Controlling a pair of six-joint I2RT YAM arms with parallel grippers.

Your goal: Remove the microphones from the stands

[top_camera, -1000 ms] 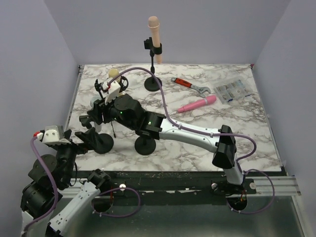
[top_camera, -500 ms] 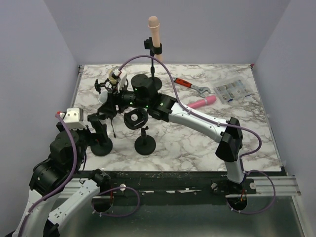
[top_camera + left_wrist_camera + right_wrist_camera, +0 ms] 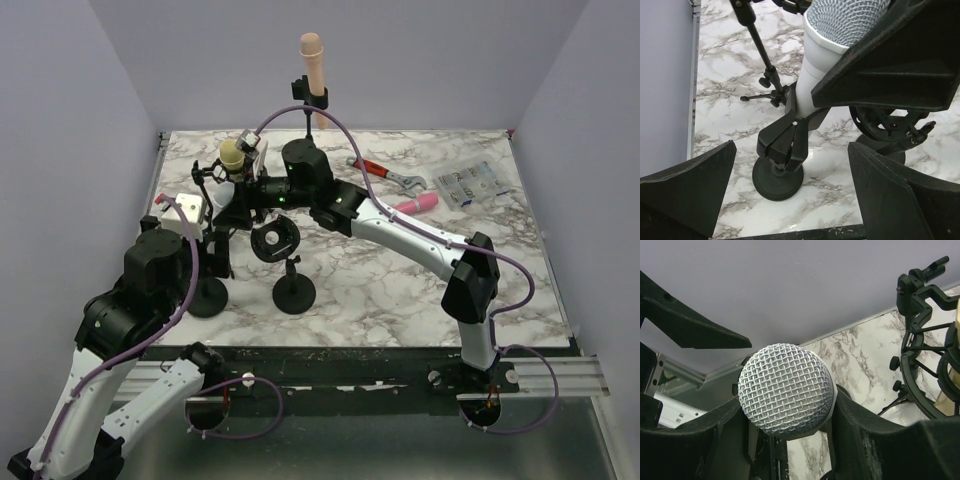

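A white microphone with a silver mesh head stands tilted in a black clip on a short stand with a round base at the table's near left. My right gripper reaches across from the right, and its fingers hold the white body just below the mesh head. In the top view the right gripper hides most of the microphone. My left gripper is wide open and empty. It hovers above and in front of the stand base, its fingers on either side, clear of it.
An empty stand with a round shock mount stands just right of the task stand. A yellow-headed microphone in a mount is behind. A beige microphone on a tall stand, a pink microphone, a red wrench and a parts bag lie farther back.
My left arm has swung in over the stand base. My right arm has drawn back, its gripper holding the microphone just below the head.
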